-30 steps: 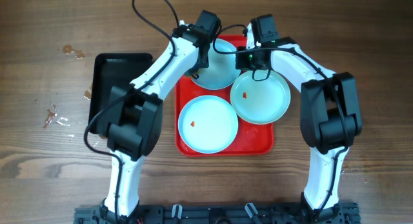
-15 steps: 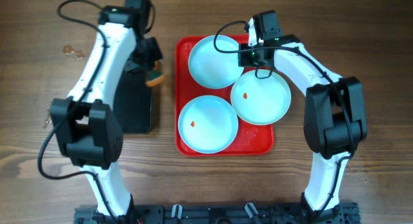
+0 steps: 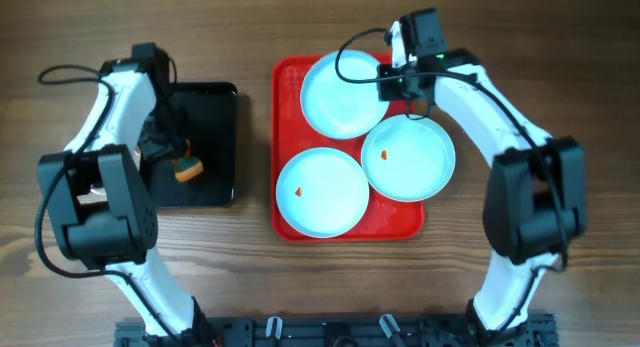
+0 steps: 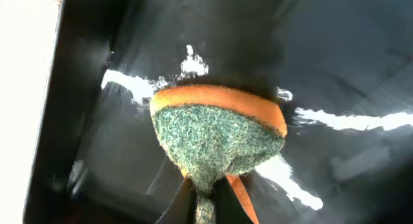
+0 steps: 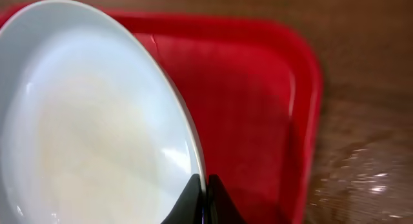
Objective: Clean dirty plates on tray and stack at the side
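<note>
Two pale blue-white plates lie on the red tray (image 3: 286,75), and a third, the far plate, is held raised over it. The far plate (image 3: 343,94) has no smear that I can see; it also shows in the right wrist view (image 5: 90,121). My right gripper (image 3: 392,85) is shut on its right rim (image 5: 202,185). The right plate (image 3: 408,159) and the near plate (image 3: 322,191) each carry a small orange-red smear. My left gripper (image 3: 178,159) is shut on an orange-and-green sponge (image 4: 216,137) and holds it over the black tray (image 3: 215,137).
The black tray (image 4: 84,88) is wet, with bright streaks of water. Small scraps and stains lie on the wooden table (image 3: 100,182) left of it. The red tray's right rim (image 5: 310,88) lies beside bare wood.
My left arm has swung from the far plate out to the left and down over the black tray with the sponge. My right gripper has shifted the far plate slightly right.
</note>
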You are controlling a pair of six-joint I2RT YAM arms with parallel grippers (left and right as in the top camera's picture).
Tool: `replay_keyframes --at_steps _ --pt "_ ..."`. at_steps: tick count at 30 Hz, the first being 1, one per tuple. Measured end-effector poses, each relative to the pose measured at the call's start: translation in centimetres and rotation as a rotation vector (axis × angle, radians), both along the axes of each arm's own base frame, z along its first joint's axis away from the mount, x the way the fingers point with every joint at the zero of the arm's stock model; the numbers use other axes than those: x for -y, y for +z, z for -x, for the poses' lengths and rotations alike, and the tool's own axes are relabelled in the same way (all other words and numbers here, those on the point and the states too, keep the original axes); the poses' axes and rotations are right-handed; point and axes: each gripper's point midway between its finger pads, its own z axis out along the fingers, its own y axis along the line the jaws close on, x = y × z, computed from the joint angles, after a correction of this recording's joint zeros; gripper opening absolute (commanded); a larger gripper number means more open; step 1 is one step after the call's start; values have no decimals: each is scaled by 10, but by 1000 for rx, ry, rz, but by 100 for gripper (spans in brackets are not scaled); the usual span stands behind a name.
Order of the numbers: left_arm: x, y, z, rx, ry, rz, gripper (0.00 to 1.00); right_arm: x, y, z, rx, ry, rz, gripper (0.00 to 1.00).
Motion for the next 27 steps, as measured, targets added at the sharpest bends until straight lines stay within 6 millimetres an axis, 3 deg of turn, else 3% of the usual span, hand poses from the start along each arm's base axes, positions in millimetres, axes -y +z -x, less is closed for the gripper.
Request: replay_keyframes --at_steps 2,3,4,7,10,17,22,27 --pt "-1 -7 5 -10 -5 -1 47 7 32 -3 80 -2 28 4" --pt "-1 -7 4 -8 -10 0 100 7 35 -3 88 -1 31 4" --pt "-1 -7 3 -4 -13 -1 100 16 52 -4 131 -23 67 4" --pt "-1 -7 3 -3 -17 -1 100 28 75 -4 197 -47 164 4" --pt "-1 -7 3 -2 -17 -1 100 28 95 0 269 -41 313 4" --pt "-1 -7 3 -2 -17 -1 100 -37 129 18 462 58 597 4" --pt "-1 -7 3 -1 -17 -1 100 -56 160 25 596 36 749 4" --pt "-1 -7 3 -1 -17 -1 100 -61 172 34 629 24 836 4"
